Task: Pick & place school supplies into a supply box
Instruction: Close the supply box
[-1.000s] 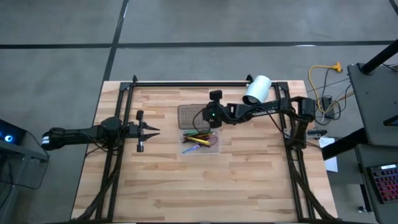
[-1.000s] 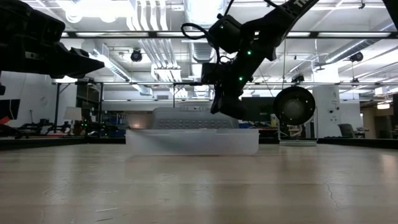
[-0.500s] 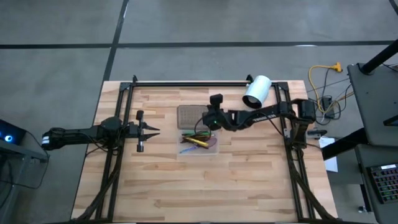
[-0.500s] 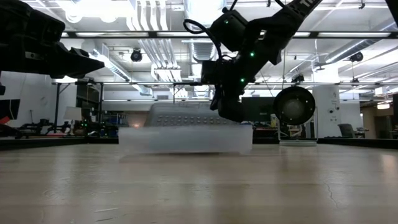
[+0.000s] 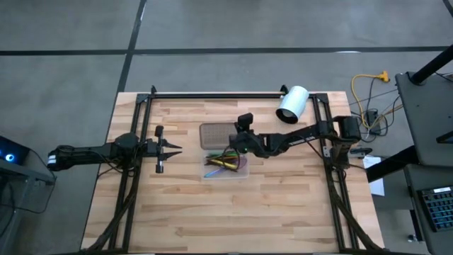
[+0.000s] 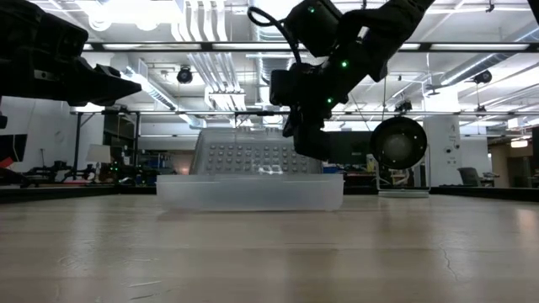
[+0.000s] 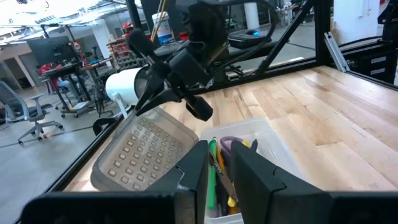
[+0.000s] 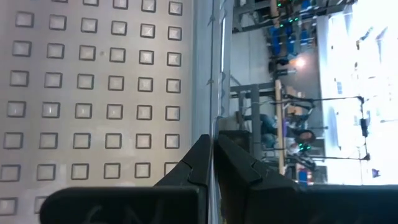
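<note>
The supply box (image 5: 225, 161), a small translucent plastic case with rounded corners, sits mid-table with its grey textured hinged lid (image 5: 216, 134) tilted up behind it. Going left to right, we see the left gripper (image 5: 170, 149) waiting well to the left of the box, hovering above the wood, fingers narrowly parted and holding nothing. In the box lie the thin coloured pencils and pens (image 5: 221, 161) and the purple-handled scissors (image 7: 235, 144), so we judge the packing nearly done. The right gripper (image 5: 233, 149), fingers pressed together, is at the lid's right edge. To close well, we should push the lid over its hinge in a smooth arc, keeping the box from sliding. The white cylinder (image 5: 291, 104) stands apart at the right.
</note>
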Robot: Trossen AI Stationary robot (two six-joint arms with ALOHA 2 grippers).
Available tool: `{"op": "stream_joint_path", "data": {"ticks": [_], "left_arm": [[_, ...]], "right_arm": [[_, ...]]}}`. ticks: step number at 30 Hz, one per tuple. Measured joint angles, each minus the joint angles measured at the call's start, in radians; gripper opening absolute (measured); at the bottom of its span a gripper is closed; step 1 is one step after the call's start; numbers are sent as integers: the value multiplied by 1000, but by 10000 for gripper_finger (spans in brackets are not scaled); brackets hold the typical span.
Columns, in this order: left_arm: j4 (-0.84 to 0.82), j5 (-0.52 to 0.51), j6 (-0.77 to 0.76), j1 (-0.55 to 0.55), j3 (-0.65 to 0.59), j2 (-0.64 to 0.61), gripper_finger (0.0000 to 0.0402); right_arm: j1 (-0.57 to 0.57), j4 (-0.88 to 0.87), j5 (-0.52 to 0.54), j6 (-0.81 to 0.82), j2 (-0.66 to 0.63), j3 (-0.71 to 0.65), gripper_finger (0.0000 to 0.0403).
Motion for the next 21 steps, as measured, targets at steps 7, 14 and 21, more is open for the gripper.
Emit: {"op": "stream_joint_path", "data": {"ticks": [7,14,21], "left_arm": [[0,0,0,0,0,0,54],[0,0,0,0,0,0,54],[0,0,0,0,0,0,54]], "right_arm": [[49,76,44,-50,0,-20,8],[93,244,89,-139,0,-85,8],[126,341,106,-164,0,-139,8]]}}
